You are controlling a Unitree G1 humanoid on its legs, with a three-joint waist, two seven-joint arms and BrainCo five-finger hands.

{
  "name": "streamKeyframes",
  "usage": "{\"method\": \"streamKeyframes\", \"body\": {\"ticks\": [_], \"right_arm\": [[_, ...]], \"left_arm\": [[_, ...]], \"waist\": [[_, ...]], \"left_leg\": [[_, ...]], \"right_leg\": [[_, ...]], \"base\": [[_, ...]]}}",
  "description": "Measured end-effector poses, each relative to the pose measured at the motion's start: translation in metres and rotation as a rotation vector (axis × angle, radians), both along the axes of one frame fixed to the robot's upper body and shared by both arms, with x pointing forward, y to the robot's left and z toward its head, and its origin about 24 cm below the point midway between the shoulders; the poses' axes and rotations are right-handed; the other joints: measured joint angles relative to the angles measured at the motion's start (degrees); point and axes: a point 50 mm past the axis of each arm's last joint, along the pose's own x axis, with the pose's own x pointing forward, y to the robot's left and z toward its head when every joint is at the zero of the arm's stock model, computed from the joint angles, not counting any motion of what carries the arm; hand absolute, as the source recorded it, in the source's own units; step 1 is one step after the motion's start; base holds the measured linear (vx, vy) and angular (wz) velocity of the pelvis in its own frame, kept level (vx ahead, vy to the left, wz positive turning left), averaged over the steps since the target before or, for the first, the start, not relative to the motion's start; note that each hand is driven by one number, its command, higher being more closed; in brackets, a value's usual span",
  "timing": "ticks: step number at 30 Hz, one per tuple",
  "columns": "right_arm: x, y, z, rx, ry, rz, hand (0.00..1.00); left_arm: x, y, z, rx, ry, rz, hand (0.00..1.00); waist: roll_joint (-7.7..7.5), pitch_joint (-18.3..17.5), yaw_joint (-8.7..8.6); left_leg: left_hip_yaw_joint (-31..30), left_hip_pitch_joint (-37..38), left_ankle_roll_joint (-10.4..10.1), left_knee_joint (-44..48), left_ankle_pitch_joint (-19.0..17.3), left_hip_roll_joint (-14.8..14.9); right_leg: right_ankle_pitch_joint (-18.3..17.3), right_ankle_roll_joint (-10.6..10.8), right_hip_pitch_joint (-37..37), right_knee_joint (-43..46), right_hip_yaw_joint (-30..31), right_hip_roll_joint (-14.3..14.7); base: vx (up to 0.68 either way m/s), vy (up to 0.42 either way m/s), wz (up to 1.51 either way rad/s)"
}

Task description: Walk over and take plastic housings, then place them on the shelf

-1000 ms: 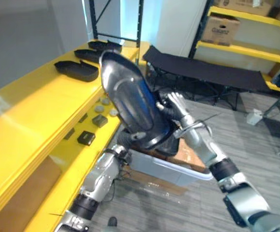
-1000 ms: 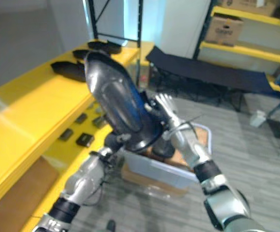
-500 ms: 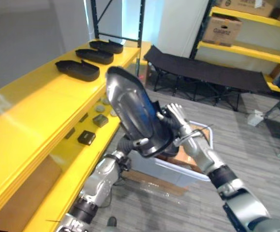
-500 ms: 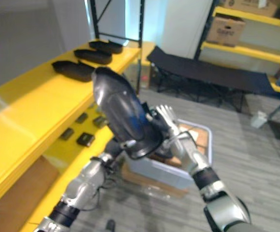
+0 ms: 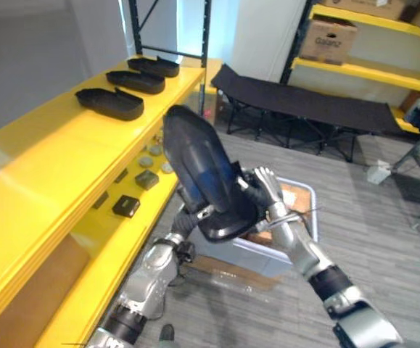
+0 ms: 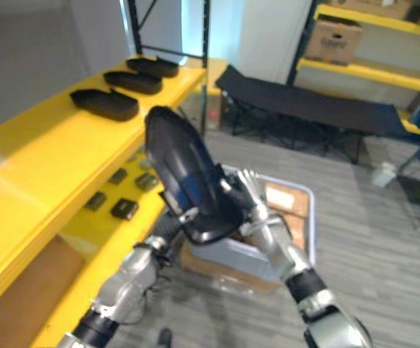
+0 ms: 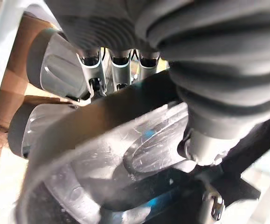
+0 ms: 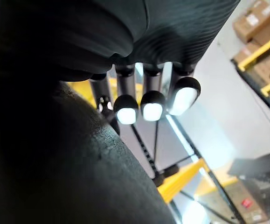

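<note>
housing [image 5: 202,177]: big black shell, tilted, mid-frame
left hand [image 7: 118,70]: thumb and fingers clamped on its rim
right hand [image 5: 264,190]: thumb against its side, straight fingers mostly pointing past it

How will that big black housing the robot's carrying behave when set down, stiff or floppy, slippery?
Probably stiff: the plastic housing holds its curved shape though supported only at its lower end by the left robot hand and right robot hand. Likely slippery: its surface shines. Its rounded back might rock on the shelf.
</note>
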Motion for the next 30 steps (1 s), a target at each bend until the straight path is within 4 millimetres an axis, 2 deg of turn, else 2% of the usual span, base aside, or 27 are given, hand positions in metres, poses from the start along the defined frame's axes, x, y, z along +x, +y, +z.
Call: {"method": "streamKeyframes", "body": {"ticks": [3,4,6,8,9,15,21,24,26,30], "right_arm": [[0.008,0.003,0.03,0.042,-0.131,-0.014,1.0],[0.009,0.003,0.034,0.054,-0.15,-0.019,1.0],[0.01,0.007,0.041,0.075,-0.181,-0.016,1.0],[0.013,0.009,0.059,0.098,-0.255,-0.017,1.0],[0.013,0.009,0.066,0.11,-0.285,-0.019,0.0],[0.007,0.017,0.088,0.191,-0.361,0.069,0.0],[-0.001,0.024,0.082,0.363,-0.278,0.193,0.0],[-0.015,0.015,0.075,0.479,-0.237,0.252,0.0],[-0.022,0.004,0.073,0.561,-0.2,0.309,0.0],[-0.031,-0.022,0.084,0.703,-0.203,0.378,0.0]], "left_arm": [[0.017,0.0,0.03,-0.03,-0.123,0.02,1.0],[0.02,0.0,0.036,-0.04,-0.14,0.023,1.0],[0.023,0.002,0.043,-0.069,-0.163,0.04,1.0],[0.03,0.001,0.062,-0.086,-0.238,0.053,1.0],[0.032,0.0,0.07,-0.093,-0.271,0.053,1.0],[0.035,0.001,0.094,-0.184,-0.39,0.081,1.0],[0.031,0.005,0.108,-0.253,-0.47,0.166,1.0],[0.023,0.007,0.127,-0.314,-0.556,0.217,1.0],[0.017,0.02,0.139,-0.373,-0.624,0.318,1.0],[0.012,0.049,0.135,-0.367,-0.644,0.513,1.0]], "waist": [[0.34,6.89,-0.05],[0.47,8.69,0.02],[0.6,10.13,0.57],[0.75,12.75,0.61],[0.91,13.07,0.14],[1.13,14.84,-0.12],[1.16,15.04,-0.23],[1.23,15.18,-0.4],[1.26,15.19,-0.95],[1.25,15.19,-1.89]], "left_leg": [[-3.01,-5.16,-0.01,5.0,-0.65,-0.75],[-3.66,-5.5,0.18,5.55,-0.51,-1.06],[-4.04,-7.29,0.27,6.62,-0.46,-1.21],[-3.48,-9.27,1.08,6.83,0.13,-1.73],[-3.11,-10.42,1.63,6.55,0.54,-2.05],[-0.75,-12.11,1.13,6.35,1.33,-2.4],[-0.41,-11.89,0.69,9.92,-1.23,-1.99],[-0.22,-11.89,0.82,13.28,-3.6,-1.7],[0.64,-11.54,1.3,15.25,-5.29,-1.34],[1.97,-9.98,1.52,15.81,-6.25,-0.8]], "right_leg": [[-5.22,0.0,-5.25,8.99,2.32,-0.75],[-5.92,-0.22,-5.58,10.53,2.27,-1.1],[-6.82,-0.63,-7.44,12.73,2.16,-1.54],[-8.81,-0.46,-10.47,16.08,3.99,-2.15],[-9.58,-0.32,-12.12,16.94,4.63,-2.44],[-9.68,-0.31,-15.0,18.72,7.21,-3.0],[-9.8,-0.44,-12.93,17.73,8.77,-2.09],[-9.84,-0.47,-11.4,17.03,9.27,-1.71],[-9.85,-0.41,-10.45,16.14,10.24,-1.42],[-8.84,0.27,-8.48,13.82,11.35,-0.77]], "base": [[-0.17,-0.047,0.53],[-0.17,-0.071,0.5],[-0.09,-0.033,0.21],[-0.08,-0.024,0.28],[-0.1,-0.024,0.29],[0.03,-0.002,0.03],[0.01,0.006,-0.01],[-0.03,0.04,-0.1],[-0.06,0.067,-0.21],[-0.02,0.051,-0.19]]}}
